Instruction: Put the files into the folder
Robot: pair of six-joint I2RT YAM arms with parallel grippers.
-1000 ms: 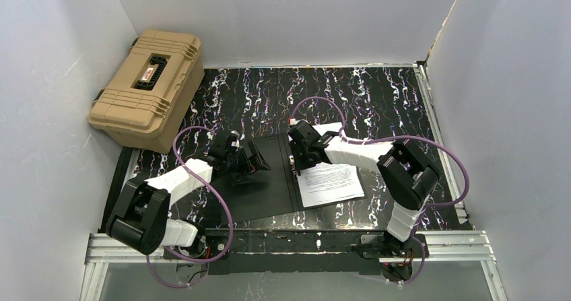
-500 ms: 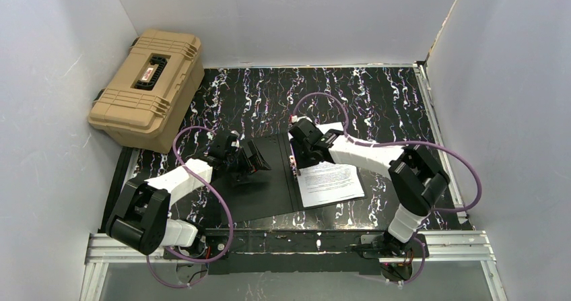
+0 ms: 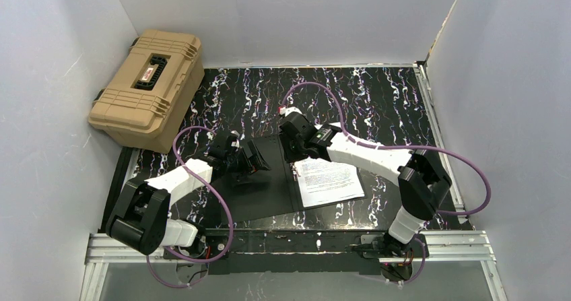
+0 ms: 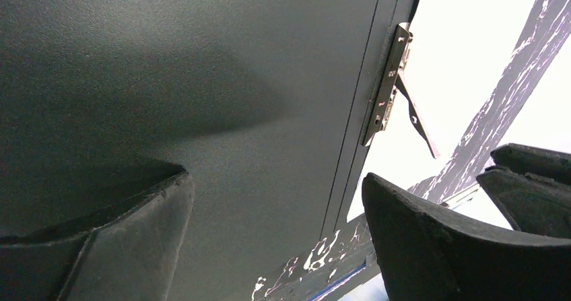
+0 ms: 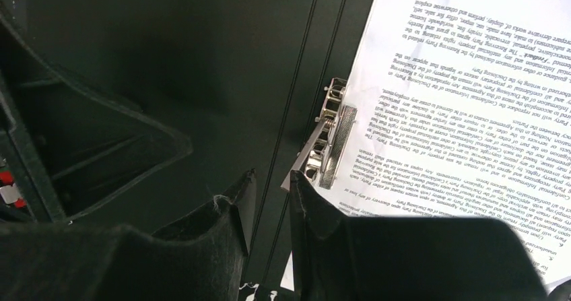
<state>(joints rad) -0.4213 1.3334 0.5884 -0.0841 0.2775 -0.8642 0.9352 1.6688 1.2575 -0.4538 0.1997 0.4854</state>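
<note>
A: OK, grip state?
B: On left gripper (image 4: 276, 178), wide open, nothing held, over folder (image 3: 262, 180) black inside. On right gripper (image 5: 273, 180), nrly closed, clip lever (image 5: 311, 149) at gap; grip unclear.
A: And files (image 3: 330, 180)?
B: Flat on folder right half, edge at clip.

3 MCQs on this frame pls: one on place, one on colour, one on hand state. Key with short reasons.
1. On which part of the open folder does the printed sheet lie?
A. Left half
B. Right half
C. Across both halves

2. What colour is the folder's inside?
A. Black
B. Cream
C. Tan

3. How is the left hand?
A. Shut on the sheet
B. Open, over the left cover
C. Out of view

Key:
1 B: the sheet lies right of the metal clip at the spine.
2 A: both wrist views show a black inner face.
3 B: its fingers stand wide apart with nothing between them.
</note>
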